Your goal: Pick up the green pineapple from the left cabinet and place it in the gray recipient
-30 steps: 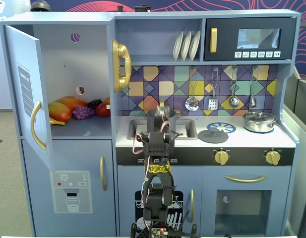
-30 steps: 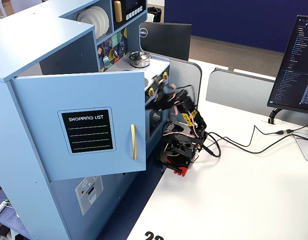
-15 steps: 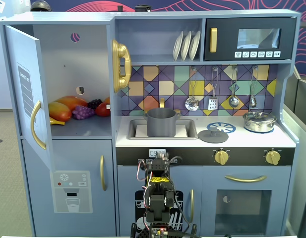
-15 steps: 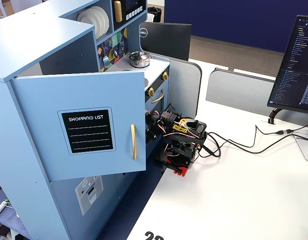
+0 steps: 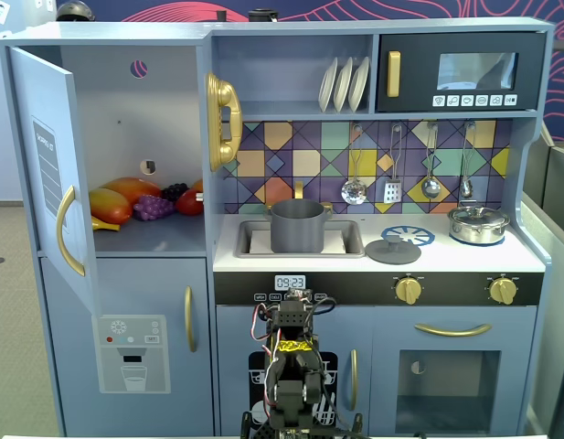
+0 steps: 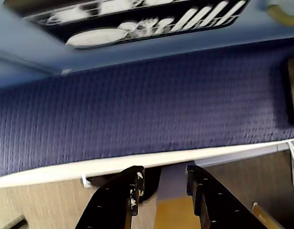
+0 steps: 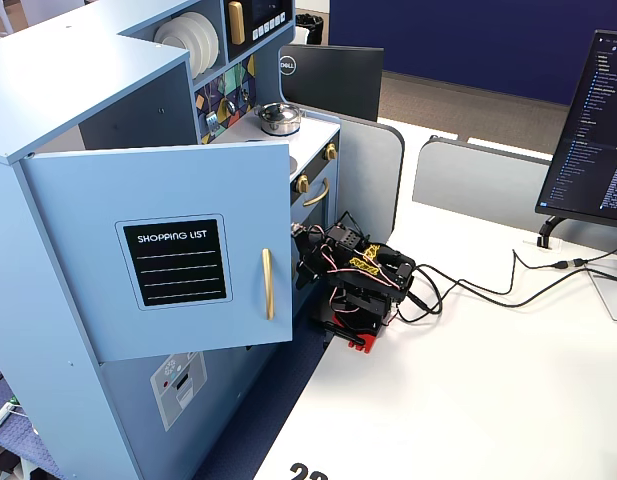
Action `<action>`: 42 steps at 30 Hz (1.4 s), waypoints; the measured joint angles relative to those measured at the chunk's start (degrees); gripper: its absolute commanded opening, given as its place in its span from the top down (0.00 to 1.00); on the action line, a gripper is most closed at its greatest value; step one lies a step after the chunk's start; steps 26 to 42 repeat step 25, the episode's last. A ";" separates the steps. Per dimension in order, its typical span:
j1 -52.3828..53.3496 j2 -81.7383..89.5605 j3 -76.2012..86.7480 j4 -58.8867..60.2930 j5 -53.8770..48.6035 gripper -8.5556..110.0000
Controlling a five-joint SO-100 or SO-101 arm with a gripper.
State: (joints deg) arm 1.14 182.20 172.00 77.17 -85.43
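Note:
The left cabinet [image 5: 126, 119] stands with its blue door [image 5: 46, 174] swung open; the door's shopping-list side shows in a fixed view [image 7: 173, 262]. On its shelf lie an orange-yellow mango [image 5: 112, 203], purple grapes [image 5: 154, 208] and a red fruit [image 5: 190, 201]. No green pineapple shows in any view. The gray recipient [image 5: 297, 226] stands in the sink. My arm [image 5: 295, 366] is folded low in front of the kitchen, also seen on the white table [image 7: 363, 280]. In the wrist view my gripper [image 6: 164, 171] is open and empty, pointing down at the table edge.
A flat gray lid [image 5: 393, 249] and a shiny silver lidded pot [image 5: 478, 224] sit on the counter right of the sink. Blue carpet [image 6: 147, 105] lies between the table and the kitchen base. Cables [image 7: 488, 290] and a monitor [image 7: 588, 130] stand on the table.

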 measured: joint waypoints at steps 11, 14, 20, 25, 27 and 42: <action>0.97 0.35 0.09 0.44 -0.88 0.89; 0.97 0.35 0.09 0.44 -0.88 0.89; 0.97 0.35 0.09 0.44 -0.88 0.89; 0.97 0.35 0.09 0.44 -0.88 0.89; 0.97 0.35 0.09 0.44 -0.88 0.89; 0.97 0.35 0.09 0.44 -0.88 0.89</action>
